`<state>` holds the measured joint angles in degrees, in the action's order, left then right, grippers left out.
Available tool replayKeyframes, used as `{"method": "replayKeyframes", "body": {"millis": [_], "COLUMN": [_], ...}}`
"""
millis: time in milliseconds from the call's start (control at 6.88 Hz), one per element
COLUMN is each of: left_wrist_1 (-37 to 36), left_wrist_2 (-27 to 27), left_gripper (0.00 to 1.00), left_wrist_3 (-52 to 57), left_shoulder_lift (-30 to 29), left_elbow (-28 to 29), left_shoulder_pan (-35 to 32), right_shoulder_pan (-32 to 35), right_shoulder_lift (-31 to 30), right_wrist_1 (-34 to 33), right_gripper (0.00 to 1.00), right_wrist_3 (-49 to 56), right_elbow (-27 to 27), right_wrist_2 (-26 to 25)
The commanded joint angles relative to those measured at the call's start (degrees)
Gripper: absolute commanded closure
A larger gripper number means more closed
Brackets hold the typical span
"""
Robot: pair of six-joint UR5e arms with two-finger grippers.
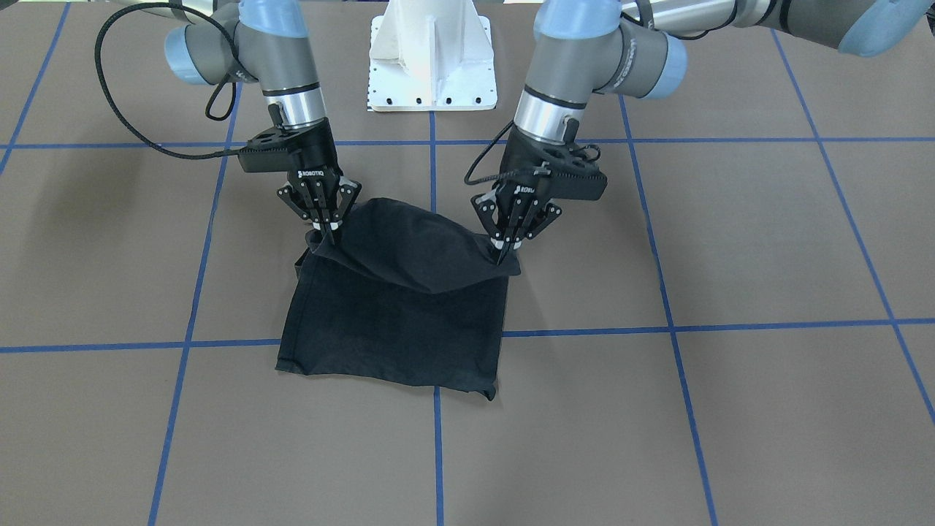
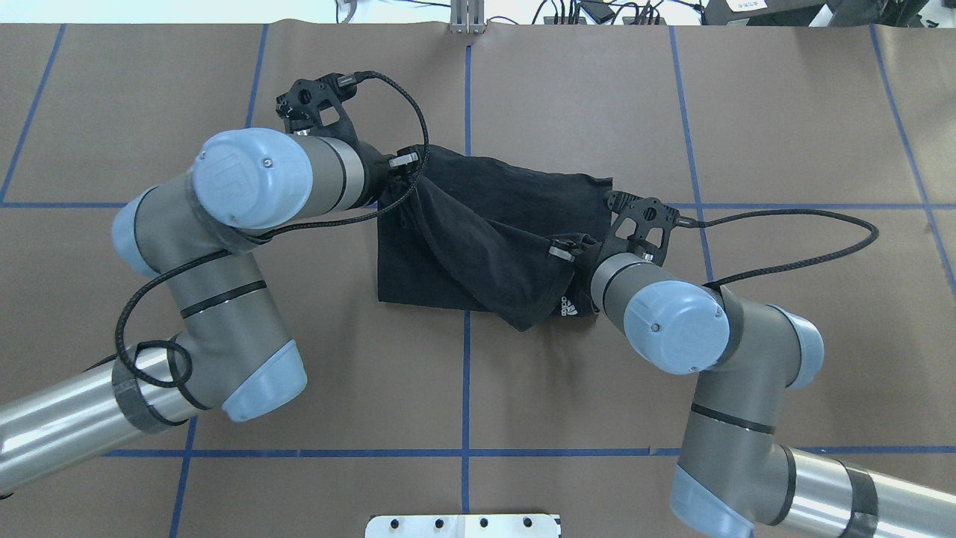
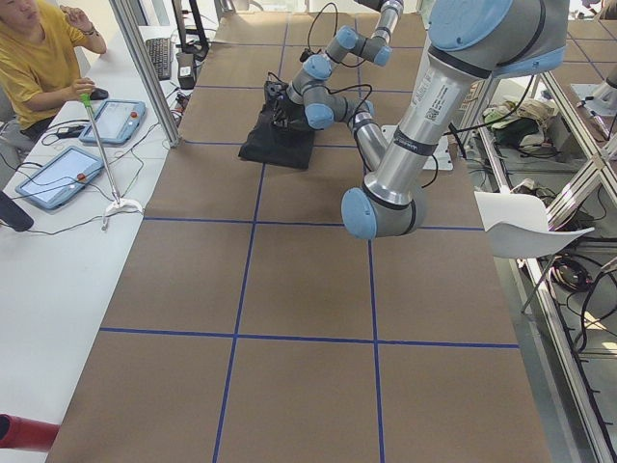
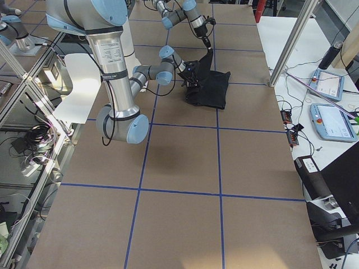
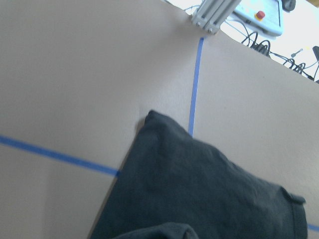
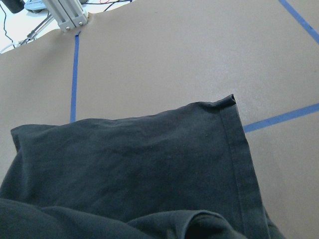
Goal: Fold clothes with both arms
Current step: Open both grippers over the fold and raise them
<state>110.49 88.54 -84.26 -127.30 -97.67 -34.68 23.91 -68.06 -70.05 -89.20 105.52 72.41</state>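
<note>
The black T-shirt [image 1: 394,321] lies folded on the brown table, with its robot-side edge raised into a sagging flap [image 2: 478,232]. My left gripper [image 1: 504,254] is shut on one raised corner. My right gripper [image 1: 328,235] is shut on the other corner. Seen from overhead, the left gripper [image 2: 403,161] and right gripper [image 2: 562,252] hold the flap above the flat lower layer. A small white Adidas logo [image 2: 569,306] shows near the right gripper. Both wrist views show the flat lower layer [image 5: 199,189] [image 6: 124,164] and part of the raised flap, not the fingers.
The white pedestal base [image 1: 432,58] stands behind the shirt on the robot's side. Blue tape lines [image 1: 434,453] grid the table. A person in yellow [image 3: 39,58] sits at a side desk with tablets [image 3: 58,178]. A white chair [image 3: 530,227] stands beside the table.
</note>
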Motion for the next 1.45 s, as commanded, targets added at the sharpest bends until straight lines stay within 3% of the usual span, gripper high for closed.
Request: {"method": "replayKeyframes", "body": {"millis": [0,291,436,581,727,872,1018,1163,1308], "left_wrist_1": [0.69,9.94,16.18,16.77,16.69,16.25,16.07,16.07,16.16], "left_wrist_2": [-0.12,-0.12,-0.12,-0.21,0.66,9.89,17.55,18.24,18.33], "left_gripper": [1.0,1.0,0.74,0.01,0.0,0.0,0.0,0.0,0.0], "left_wrist_3": [3.82,6.28,7.17,9.44,9.9,13.29,21.07,25.85,27.2], "left_shoulder_lift": [-6.7,-10.93,-12.25,-12.79,-12.97,-12.19,-5.83,0.24,3.43], "left_elbow": [11.39,25.16,31.25,32.27,31.67,29.23,21.63,15.38,12.62], "left_shoulder_pan": [-1.7,-1.88,-2.58,-3.02,-4.76,-8.35,-11.52,-12.85,-12.95], "right_shoulder_pan": [4.11,6.84,8.41,10.0,13.84,17.27,18.79,18.28,14.88], "right_shoulder_lift": [5.63,9.41,11.7,13.12,14.0,14.27,13.92,13.83,13.92], "right_wrist_1": [-0.26,0.0,0.09,0.09,0.09,0.26,-0.26,-0.61,-0.61], "right_gripper": [1.0,1.0,0.75,0.01,0.0,0.0,0.0,0.0,0.0], "right_wrist_3": [0.34,0.52,0.95,2.35,6.02,12.58,14.13,13.53,12.74], "right_elbow": [-9.58,-17.76,-21.8,-23.84,-23.6,-22.03,-18.89,-16.42,-15.44], "right_wrist_2": [0.97,2.73,4.73,5.97,12.77,21.45,26.67,26.73,23.86]}}
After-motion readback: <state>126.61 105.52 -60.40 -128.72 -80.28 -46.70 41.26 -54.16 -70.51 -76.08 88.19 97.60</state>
